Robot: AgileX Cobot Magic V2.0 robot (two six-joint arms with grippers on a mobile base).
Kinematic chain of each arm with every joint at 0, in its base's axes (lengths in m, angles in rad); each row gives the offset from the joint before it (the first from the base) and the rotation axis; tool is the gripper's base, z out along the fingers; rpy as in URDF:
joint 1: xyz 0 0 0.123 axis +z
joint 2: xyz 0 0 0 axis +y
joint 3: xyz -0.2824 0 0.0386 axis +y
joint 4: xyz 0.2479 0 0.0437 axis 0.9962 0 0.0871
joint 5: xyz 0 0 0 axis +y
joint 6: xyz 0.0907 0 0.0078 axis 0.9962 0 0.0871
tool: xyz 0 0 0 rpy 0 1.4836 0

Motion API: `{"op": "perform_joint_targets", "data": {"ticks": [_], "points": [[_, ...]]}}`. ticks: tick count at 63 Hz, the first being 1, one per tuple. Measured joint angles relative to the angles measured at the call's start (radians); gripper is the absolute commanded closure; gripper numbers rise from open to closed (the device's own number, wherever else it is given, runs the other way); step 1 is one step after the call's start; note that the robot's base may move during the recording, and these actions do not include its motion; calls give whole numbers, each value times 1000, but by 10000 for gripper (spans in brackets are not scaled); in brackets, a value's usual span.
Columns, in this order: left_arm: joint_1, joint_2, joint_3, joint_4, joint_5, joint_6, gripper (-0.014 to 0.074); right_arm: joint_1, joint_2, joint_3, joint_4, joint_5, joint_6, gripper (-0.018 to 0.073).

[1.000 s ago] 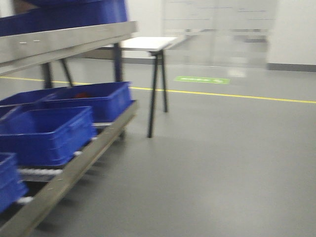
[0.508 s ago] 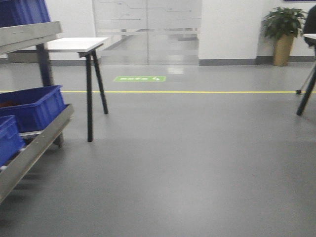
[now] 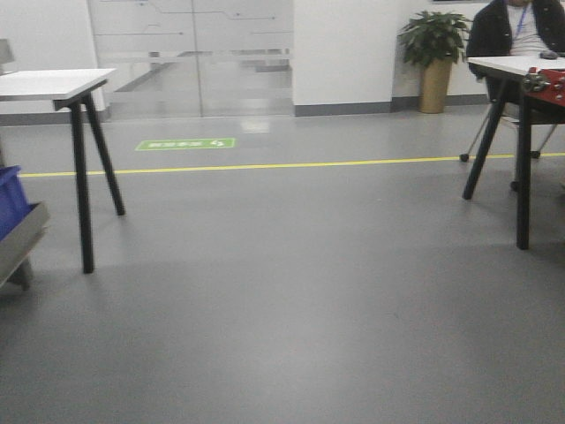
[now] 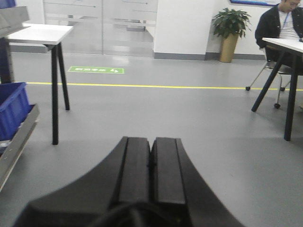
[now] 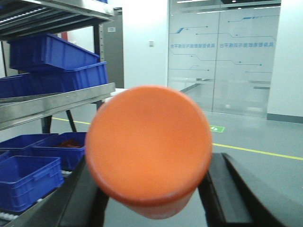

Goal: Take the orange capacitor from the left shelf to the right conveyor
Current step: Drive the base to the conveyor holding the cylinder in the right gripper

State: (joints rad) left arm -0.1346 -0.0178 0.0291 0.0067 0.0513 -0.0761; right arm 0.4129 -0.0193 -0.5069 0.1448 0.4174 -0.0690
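Right gripper: the black right gripper point(image 5: 151, 195) has one finger on each side of the cylinder, and its fingers point(image 5: 217, 189) pinch it.
Task item: the small bright orange capacitor cylinder point(image 5: 148, 142) sits in that grip. Its flat round end faces the right wrist camera, and its side printing is not visible.
Left gripper: the black left gripper point(image 4: 151, 142) is held above the grey floor point(image 3: 300, 291), pads pressed together with nothing between them.
Left shelf: the brushed stainless-steel shelf with a broad shiny lip point(image 5: 52, 101) carries large blue plastic bins point(image 5: 52, 61) on its upper and lower levels. In the front view only its lower corner point(image 3: 22, 243) shows at the left edge.
Right conveyor: a red frame with silver bolts point(image 3: 547, 84) shows at the far right edge. It is probably the conveyor, but no belt is visible to confirm this.
Separation: the capacitor is clear of the shelf and well apart from the red frame.
Surroundings: a white table on black legs point(image 3: 53, 82) stands beside the shelf. A yellow floor line point(image 3: 265, 165) crosses the room. A seated person in dark clothing point(image 3: 516, 31) is at a desk, with a potted plant point(image 3: 433, 44) beside it.
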Motion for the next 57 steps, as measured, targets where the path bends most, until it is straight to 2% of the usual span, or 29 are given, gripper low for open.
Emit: {"op": "perform_joint_targets", "data": {"ticks": [57], "points": [[0,0,0,0,0,0,701,0,0,0,0,0,0,483]]}}
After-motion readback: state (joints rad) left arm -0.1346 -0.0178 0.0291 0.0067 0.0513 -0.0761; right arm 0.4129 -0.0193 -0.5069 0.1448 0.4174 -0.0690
